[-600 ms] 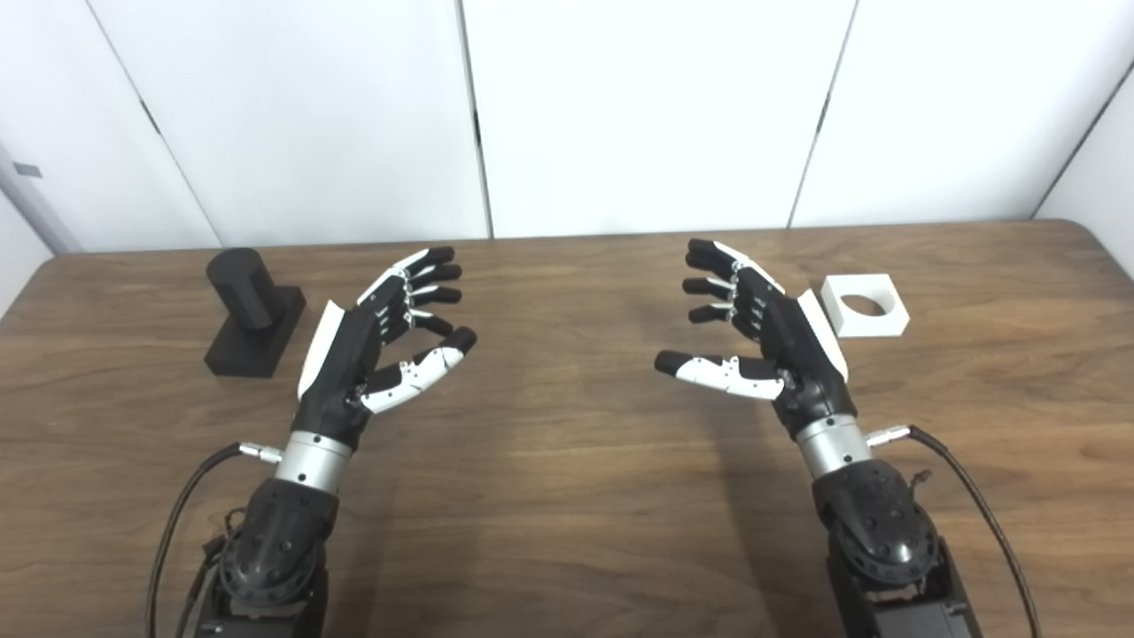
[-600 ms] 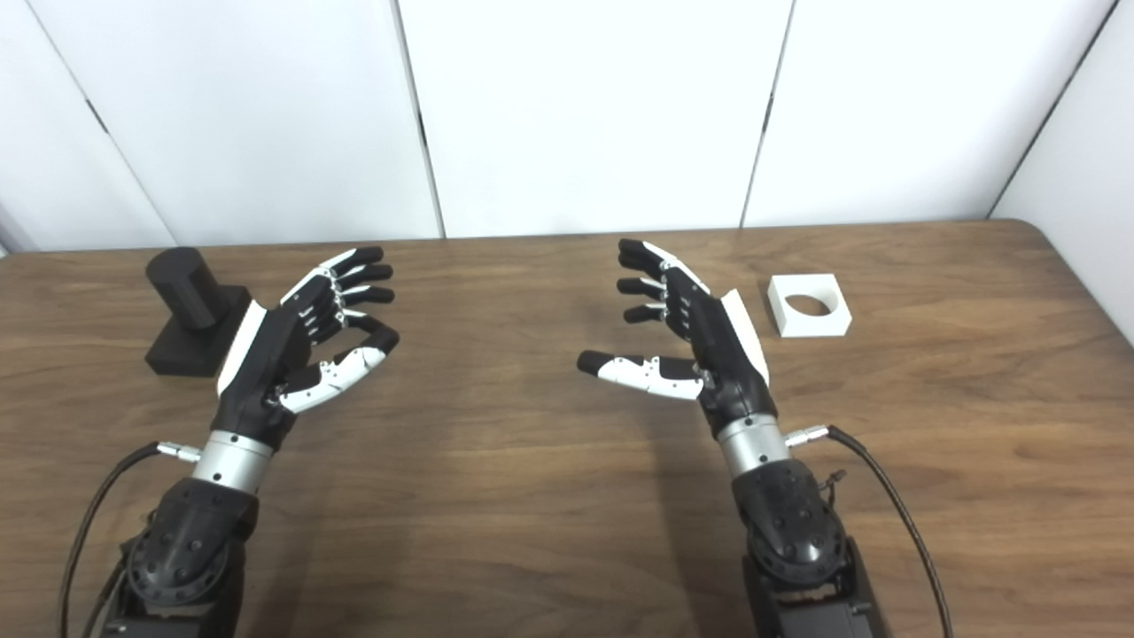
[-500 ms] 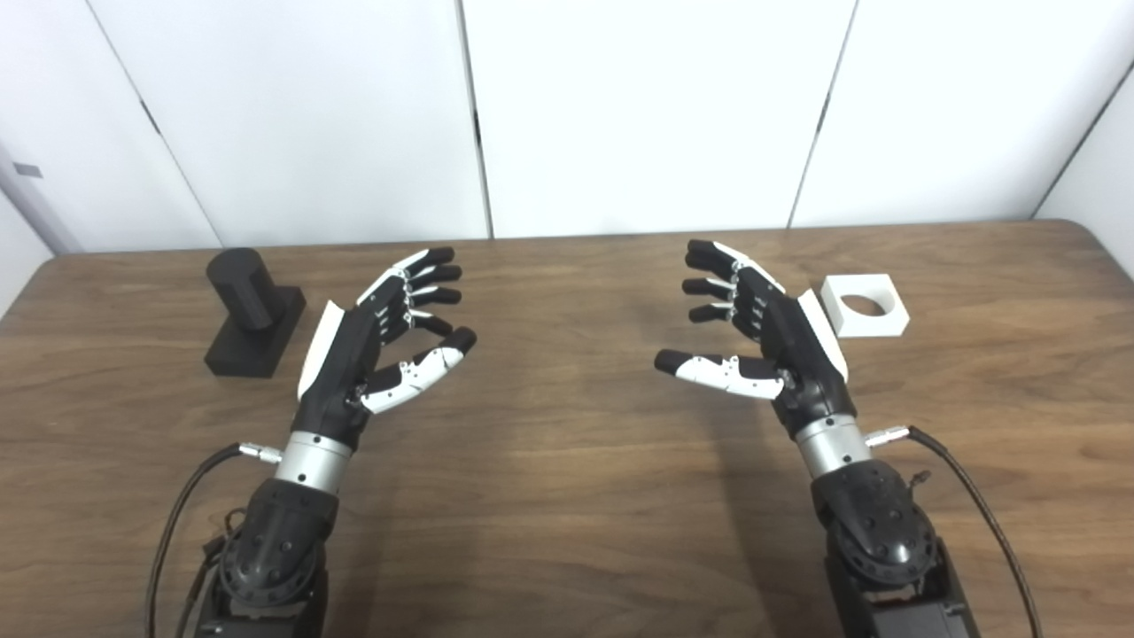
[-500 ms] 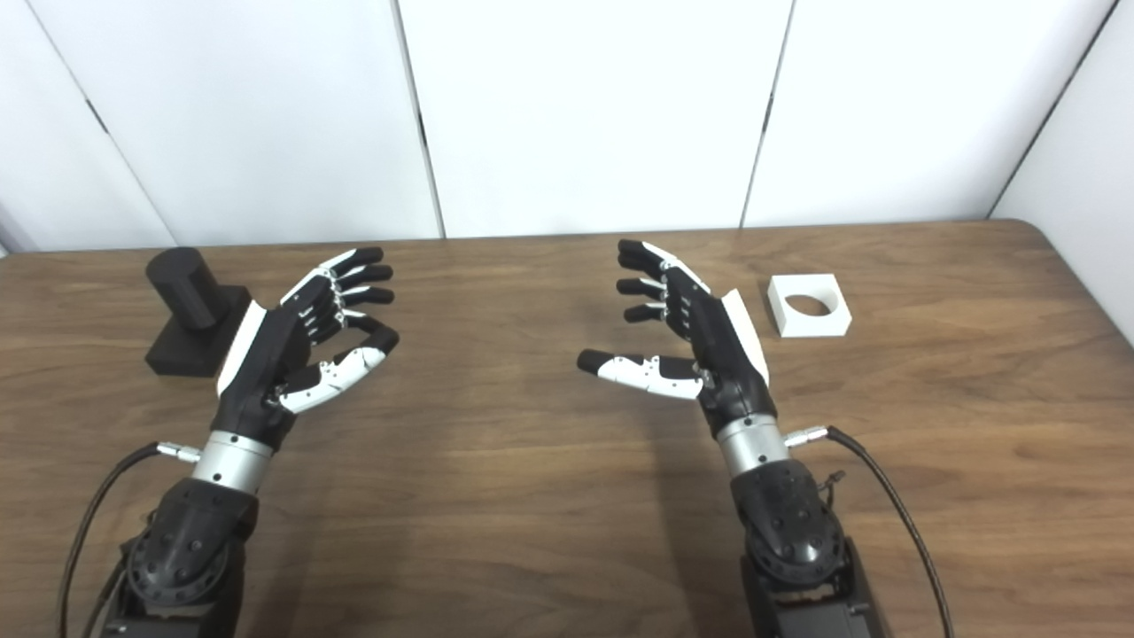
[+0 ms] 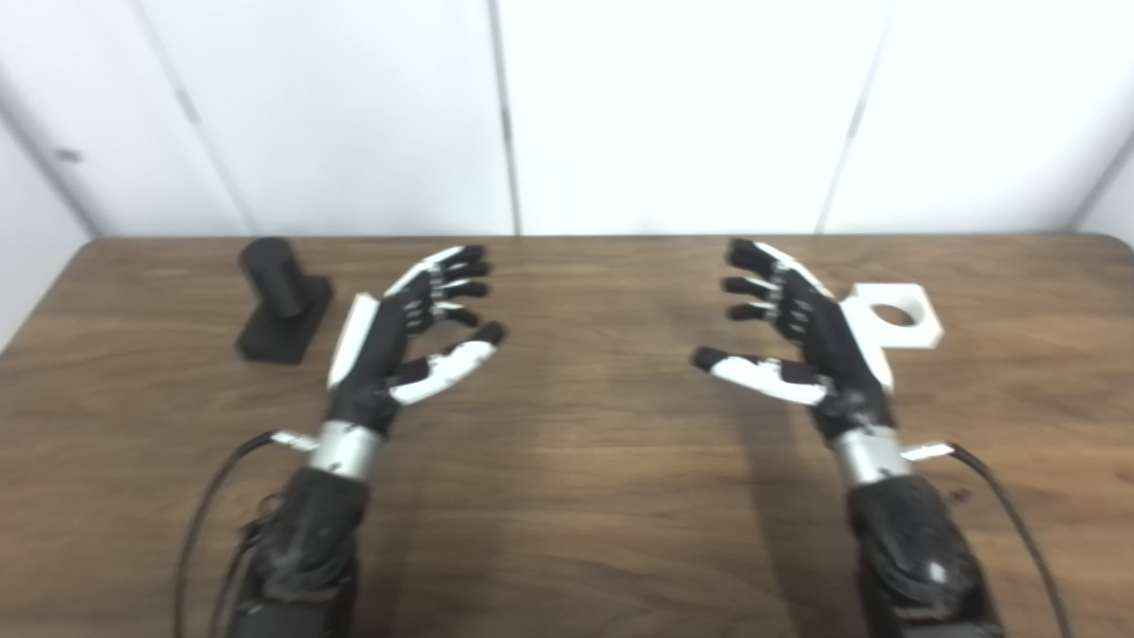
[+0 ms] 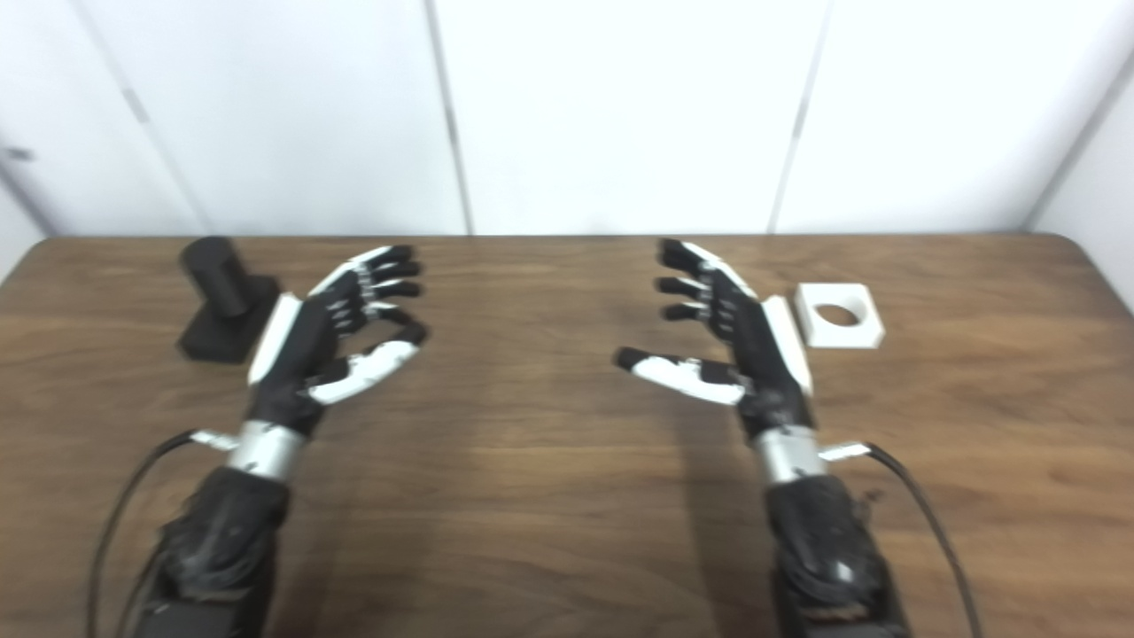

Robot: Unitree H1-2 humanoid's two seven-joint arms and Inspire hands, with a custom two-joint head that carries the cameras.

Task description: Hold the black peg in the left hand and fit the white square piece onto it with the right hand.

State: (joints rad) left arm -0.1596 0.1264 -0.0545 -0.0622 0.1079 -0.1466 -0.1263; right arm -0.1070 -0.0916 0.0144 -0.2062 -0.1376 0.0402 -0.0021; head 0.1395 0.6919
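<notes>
The left robot hand [image 5: 390,346] hovers spread and empty over the desk [image 5: 567,496]; the right robot hand [image 5: 811,346] likewise, holding nothing. The black peg [image 5: 282,297] stands upright on its base at about ten o'clock from the left one, near it. The white square piece [image 6: 838,315] lies at two o'clock, just beside the right. Best grasp the peg's base first, keeping the post clear and upright.
</notes>
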